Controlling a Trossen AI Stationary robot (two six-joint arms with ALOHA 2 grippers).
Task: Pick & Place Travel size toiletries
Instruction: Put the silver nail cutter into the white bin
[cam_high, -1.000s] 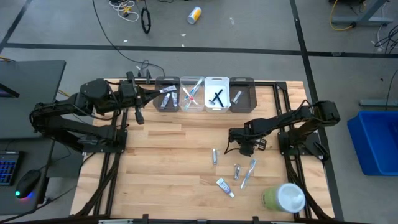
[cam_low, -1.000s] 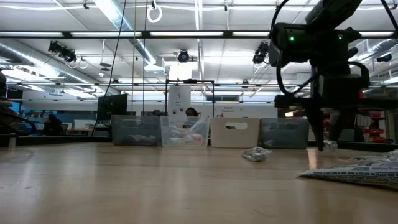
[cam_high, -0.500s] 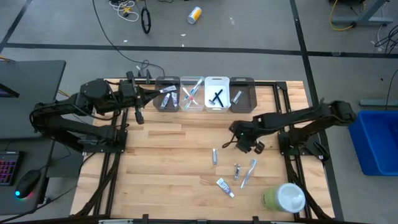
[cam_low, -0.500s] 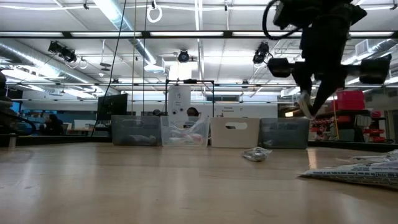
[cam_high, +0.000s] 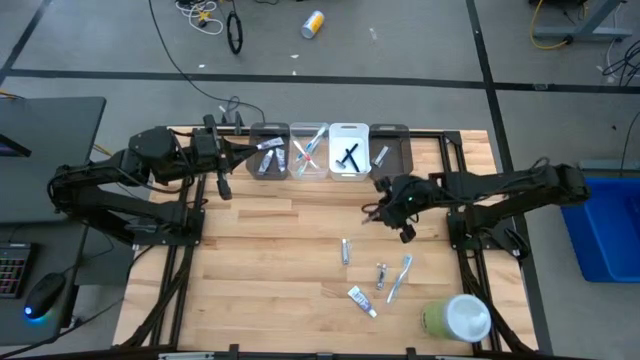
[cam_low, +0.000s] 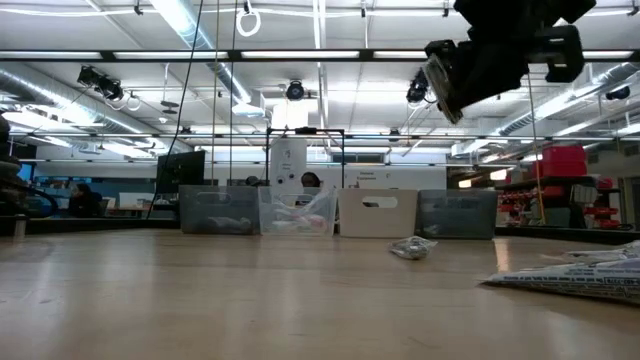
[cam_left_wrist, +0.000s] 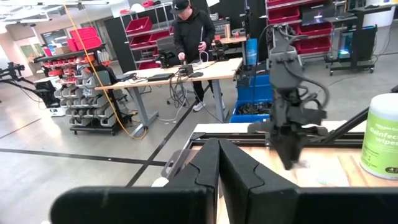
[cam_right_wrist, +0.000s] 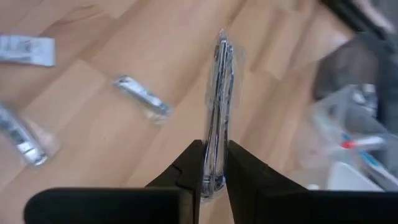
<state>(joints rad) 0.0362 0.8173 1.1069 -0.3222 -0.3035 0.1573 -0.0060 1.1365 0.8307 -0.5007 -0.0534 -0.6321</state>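
Presently the right hand (cam_right_wrist: 212, 163) is clamped on 1 slim wrapped toiletry (cam_right_wrist: 219, 106), long axis pointing straight ahead, raised above the counter (cam_high: 270, 260). 4 bins (cam_high: 329, 152) lie just beyond it. Left hand (cam_left_wrist: 217, 163), closed and empty, waits beside them.

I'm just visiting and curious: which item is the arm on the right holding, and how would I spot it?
Start at the row of four bins along the table's far edge. Just in front of the rightmost bin hangs the right gripper, shut on a slim wrapped item. Unlike the loose toiletries lying flat on the wood, it sticks straight out from between the gripper's fingers, off the table.
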